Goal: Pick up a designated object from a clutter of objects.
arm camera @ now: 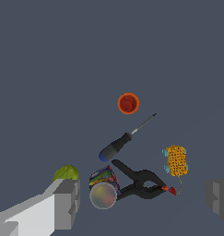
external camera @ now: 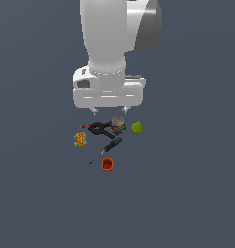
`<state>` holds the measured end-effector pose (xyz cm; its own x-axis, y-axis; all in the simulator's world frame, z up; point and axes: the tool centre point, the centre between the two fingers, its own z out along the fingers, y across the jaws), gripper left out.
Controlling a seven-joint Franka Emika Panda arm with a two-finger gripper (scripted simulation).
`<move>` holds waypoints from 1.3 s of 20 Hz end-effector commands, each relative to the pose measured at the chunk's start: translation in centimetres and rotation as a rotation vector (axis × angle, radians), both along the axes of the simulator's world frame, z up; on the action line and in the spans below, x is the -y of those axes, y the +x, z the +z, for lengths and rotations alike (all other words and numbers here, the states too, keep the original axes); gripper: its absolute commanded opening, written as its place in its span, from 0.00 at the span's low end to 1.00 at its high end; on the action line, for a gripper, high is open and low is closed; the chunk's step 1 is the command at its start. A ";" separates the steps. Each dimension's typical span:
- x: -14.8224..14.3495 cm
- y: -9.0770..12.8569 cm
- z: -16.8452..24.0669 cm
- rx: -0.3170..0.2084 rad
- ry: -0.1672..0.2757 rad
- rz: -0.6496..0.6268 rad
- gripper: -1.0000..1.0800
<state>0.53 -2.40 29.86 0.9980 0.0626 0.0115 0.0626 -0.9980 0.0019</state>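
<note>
While the gripper (external camera: pixel 108 110) hangs above the pile with nothing in it, its fingers are spread wide: in the wrist view one pad (arm camera: pixel 65 203) sits at lower left of frame and the other at the lower right edge, clamp between them. Probably that wide stance is there to straddle the target on descent.

The black spring clamp (external camera: pixel 100 128) lies flat just below the fingertips in the exterior view, centre of frame, red-orange tips pointing to that view's left. Handles splay toward the multicoloured can (external camera: pixel 118 126), which stands upright and looks touching or nearly touching one handle, so it crowds that end.

Outward from there:
- green ball (external camera: pixel 137 128) beside the can, exterior view's right, apart from the clamp
- yellow perforated piece (external camera: pixel 80 139) near the jaw tips, exterior view's left, not touching
- screwdriver (external camera: pixel 107 148) lying diagonal just below the clamp in the frame, blue butt end nearest it
- orange cup (external camera: pixel 107 164) furthest out, lower centre, mouth up

My read: grab across the clamp body near the pivot, away from the can. Main risk is a finger clipping the can.
</note>
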 end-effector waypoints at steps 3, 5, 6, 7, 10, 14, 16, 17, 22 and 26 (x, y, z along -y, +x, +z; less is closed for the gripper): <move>0.8 -0.3 -1.6 -0.003 -0.011 0.075 0.96; 1.3 -0.5 -2.4 -0.005 -0.017 0.118 0.96; 1.5 -0.7 -2.9 -0.006 -0.020 0.141 0.96; 1.8 -0.8 -3.4 -0.007 -0.023 0.165 0.96; 2.5 -1.2 -4.8 -0.012 -0.031 0.240 0.96; 3.4 -1.9 -6.7 -0.018 -0.040 0.340 0.96; 3.8 -2.3 -7.7 -0.021 -0.044 0.390 0.96; 4.0 -2.5 -8.1 -0.022 -0.045 0.416 0.96; 4.9 -3.5 -10.4 -0.030 -0.051 0.543 0.96; 5.5 -4.5 -12.1 -0.036 -0.053 0.647 0.96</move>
<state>-3.59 -7.65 18.42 0.7842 0.6193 -0.0378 0.6204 -0.7834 0.0378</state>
